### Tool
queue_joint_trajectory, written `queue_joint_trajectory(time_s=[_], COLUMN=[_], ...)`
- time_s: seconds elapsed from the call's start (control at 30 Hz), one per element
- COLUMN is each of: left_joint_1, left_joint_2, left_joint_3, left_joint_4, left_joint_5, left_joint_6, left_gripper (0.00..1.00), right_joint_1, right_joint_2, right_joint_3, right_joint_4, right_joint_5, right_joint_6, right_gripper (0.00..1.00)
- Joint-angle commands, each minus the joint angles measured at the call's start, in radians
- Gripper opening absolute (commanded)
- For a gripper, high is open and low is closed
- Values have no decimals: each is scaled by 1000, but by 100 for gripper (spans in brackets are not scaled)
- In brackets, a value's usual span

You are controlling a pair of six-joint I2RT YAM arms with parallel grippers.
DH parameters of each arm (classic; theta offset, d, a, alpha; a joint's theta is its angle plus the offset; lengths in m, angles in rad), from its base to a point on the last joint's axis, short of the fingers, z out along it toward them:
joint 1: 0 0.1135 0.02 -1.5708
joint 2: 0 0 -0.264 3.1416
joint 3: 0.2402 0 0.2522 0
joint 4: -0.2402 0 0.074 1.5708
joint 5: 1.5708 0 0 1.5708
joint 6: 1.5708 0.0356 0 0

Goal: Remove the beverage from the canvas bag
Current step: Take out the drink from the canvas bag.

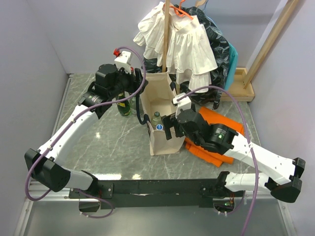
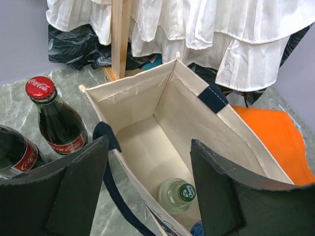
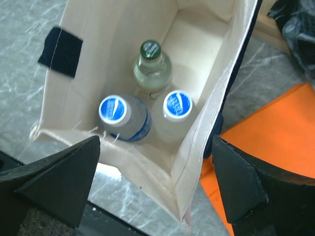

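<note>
The cream canvas bag stands upright and open mid-table, with navy handles. Inside it stand a clear bottle with a green cap and two blue-capped plastic bottles. The green-capped bottle also shows in the left wrist view and the top view. My left gripper is open above the bag, its jaws astride the bag's left wall. My right gripper is open and empty, its jaws astride the bag's near right corner.
Two Coca-Cola glass bottles stand on the table left of the bag. A folded orange cloth lies to its right. A wooden rack with white and dark clothes stands close behind.
</note>
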Motion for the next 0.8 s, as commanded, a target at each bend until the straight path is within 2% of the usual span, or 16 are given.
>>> queue_joint_trajectory(time_s=[0.0, 0.37, 0.7, 0.77], left_joint_1=[-6, -20, -32, -40], left_joint_2=[-16, 11, 48, 57], left_joint_3=[14, 54, 109, 131], left_joint_4=[44, 9, -53, -60], left_joint_5=[28, 74, 123, 125], left_joint_6=[-19, -13, 6, 7], left_gripper=[72, 72, 71, 71], right_joint_1=[42, 110, 117, 123], right_joint_2=[-35, -29, -10, -22], right_joint_3=[-12, -48, -72, -74], right_joint_4=[-75, -108, -111, -115], right_joint_5=[-20, -3, -14, 23], right_joint_6=[71, 140, 160, 177], right_gripper=[100, 100, 100, 100])
